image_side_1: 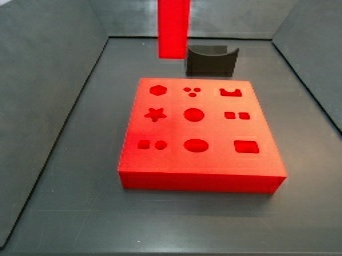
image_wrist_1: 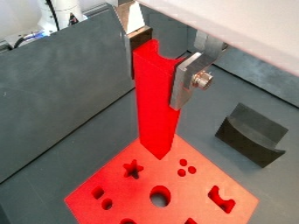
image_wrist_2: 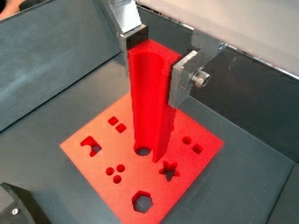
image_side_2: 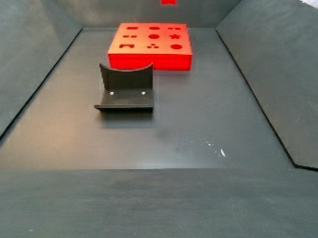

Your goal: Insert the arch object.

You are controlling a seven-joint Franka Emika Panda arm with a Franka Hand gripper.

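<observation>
My gripper (image_wrist_1: 162,59) is shut on the arch object (image_wrist_1: 156,105), a long bright red bar that hangs upright from the fingers (image_wrist_1: 187,77). Both wrist views show it, with the gripper (image_wrist_2: 158,57) clamped on the bar's (image_wrist_2: 152,105) upper end. The bar's lower end is above the flat red board (image_wrist_1: 114,185) with shaped holes, apart from it. In a wrist view the end is over the area near a round hole (image_wrist_2: 142,151). In a side view the bar (image_side_1: 174,28) hangs above the board's (image_side_1: 201,183) far edge, and the gripper is out of frame.
A small dark block with a notched top (image_side_1: 211,60) stands just behind the board, also seen in a wrist view (image_wrist_1: 251,133) and a side view (image_side_2: 125,88). Grey walls enclose the dark floor (image_side_2: 187,139). The board (image_side_2: 149,60) lies at the far end in one side view.
</observation>
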